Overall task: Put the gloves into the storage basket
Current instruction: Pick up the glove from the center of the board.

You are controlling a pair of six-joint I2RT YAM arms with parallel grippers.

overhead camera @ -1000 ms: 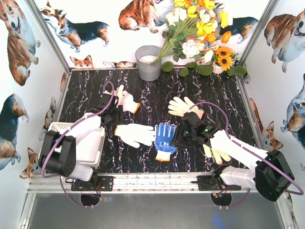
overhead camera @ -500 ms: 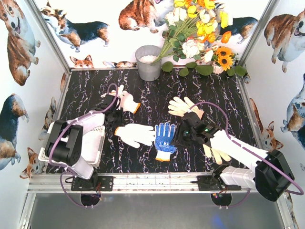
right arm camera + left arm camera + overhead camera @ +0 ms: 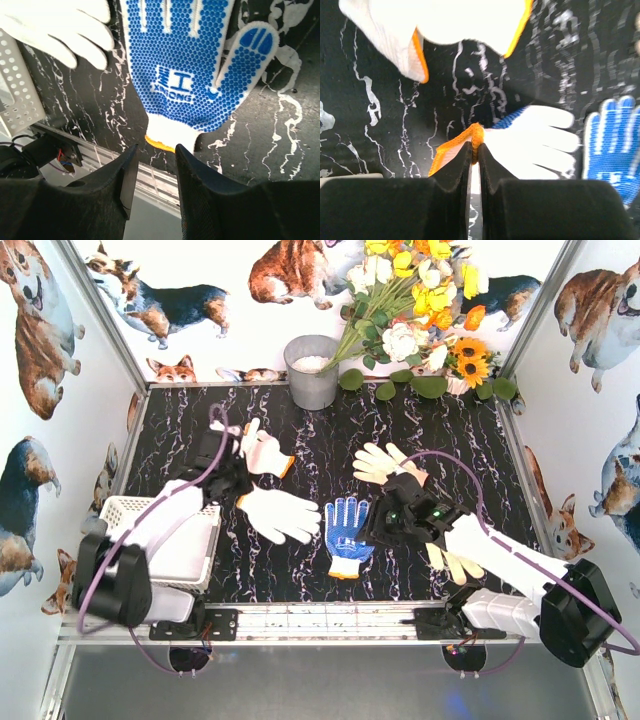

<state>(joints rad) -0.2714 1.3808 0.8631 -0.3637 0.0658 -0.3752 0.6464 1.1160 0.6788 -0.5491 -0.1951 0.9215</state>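
My left gripper [image 3: 475,147] is shut on the orange cuff of a white glove [image 3: 535,145] lying mid-table [image 3: 278,512]. A second white glove [image 3: 262,452] with an orange cuff lies just behind it. The blue-dotted glove [image 3: 190,65] lies palm up, right of the white one [image 3: 347,530]. My right gripper [image 3: 156,152] is part open above the right edge of its palm, touching nothing. A cream glove [image 3: 385,462] lies farther back, and another [image 3: 452,562] shows under the right arm. The white storage basket [image 3: 190,550] sits at the front left, partly hidden by my left arm.
A grey metal bucket [image 3: 313,370] stands at the back edge with a bunch of flowers [image 3: 420,310] to its right. The metal front rail [image 3: 330,618] runs close below the blue glove. Panel walls close in both sides.
My left gripper has closed on the white glove's orange cuff and risen a little. The white glove has turned slightly. The right arm has barely moved.
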